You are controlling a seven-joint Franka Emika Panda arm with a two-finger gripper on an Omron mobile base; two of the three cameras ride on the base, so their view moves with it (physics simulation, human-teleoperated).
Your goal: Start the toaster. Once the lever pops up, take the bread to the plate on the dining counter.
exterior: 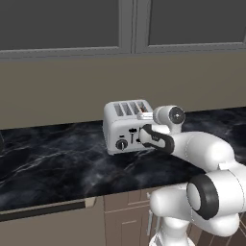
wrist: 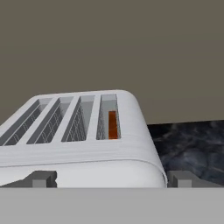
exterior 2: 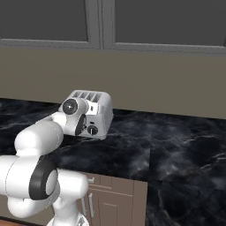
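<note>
The toaster (exterior: pixel 126 127) stands on the black marble worktop (exterior: pixel 57 163), close to the tan wall (exterior: pixel 57 91), its front with the knobs (exterior: pixel 121 144) and a black lever (exterior: pixel 132 135) facing the robot; the arm reaches forward from the base and the hand sits at the toaster's front right corner, hiding part of that face. In the right base view the toaster (exterior 2: pixel 95 108) shows behind the wrist, one knob (exterior 2: pixel 92 130) clear below it.

From the hand view the gripper (wrist: pixel 111 179) looks along the toaster's top (wrist: pixel 87 144) from just before its front edge — the two dark fingertips (wrist: pixel 43 178) stand spread as wide as they go, the right one just off the body's right edge, the left one in front of its front face, gripping nothing. Four slots run away from the camera; the bread (wrist: pixel 112 124) sits sunk in the rightmost one, seen as a narrow orange-brown strip; in the left base view a sliver of it (exterior: pixel 142 109) shows at the same slot.

Dark cabinets (exterior: pixel 120 24) hang above the wall.
</note>
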